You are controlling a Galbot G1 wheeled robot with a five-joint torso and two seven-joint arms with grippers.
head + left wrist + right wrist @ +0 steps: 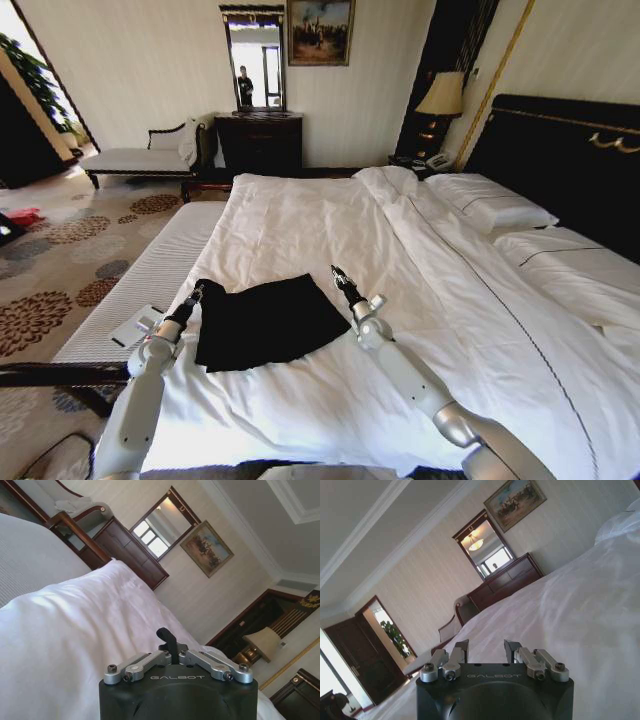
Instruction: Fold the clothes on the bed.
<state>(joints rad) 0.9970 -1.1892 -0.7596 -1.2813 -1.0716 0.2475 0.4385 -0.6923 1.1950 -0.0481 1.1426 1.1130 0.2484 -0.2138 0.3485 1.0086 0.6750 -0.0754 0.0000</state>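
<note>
The black T-shirt lies flat as a rough rectangle on the white duvet of the bed, near the front left. My left gripper sits at the shirt's far left corner. In the left wrist view its fingers are pressed together, with a bit of black cloth seen between them. My right gripper hovers just beyond the shirt's far right corner. It stands open with nothing between its fingers.
White pillows and a dark headboard are on the right. A striped bench with a flat white item runs along the bed's left side. A dresser with mirror, a chaise and a lamp stand behind.
</note>
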